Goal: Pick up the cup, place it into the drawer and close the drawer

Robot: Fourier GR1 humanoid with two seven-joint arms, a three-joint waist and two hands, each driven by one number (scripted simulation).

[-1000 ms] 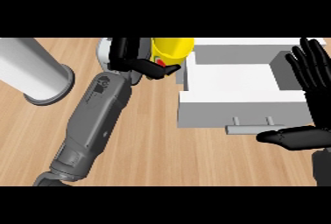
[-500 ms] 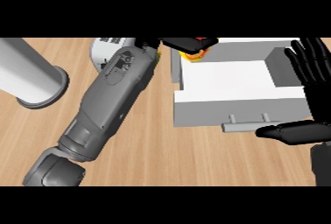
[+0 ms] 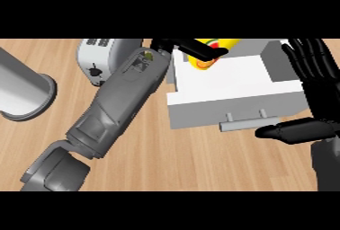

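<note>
Cup [image 3: 211, 54], yellow with a red mark, now hangs tipped over the far left corner of the open white drawer [image 3: 232, 85], inside the line of its walls. The left hand [image 3: 189, 48] has its black fingers curled round the cup and hides much of it. Half a second ago the cup sat at the drawer's far left edge; a second ago it was upright, left of the drawer. So the carry has crossed the drawer's wall, and I judge the lift finished and the placing begun: the cup needs lowering onto the drawer's floor before release, then the drawer needs pushing shut by its grey handle [image 3: 249, 124].

Left forearm has swung across, now reaching diagonally up from the lower left and covering part of the white toaster [image 3: 100, 58]. The grey cylinder [image 3: 23, 94] shows at the left edge. The right hand [image 3: 312, 67] rests at the right edge, fingers straight and up, holding nothing, much as before.
</note>
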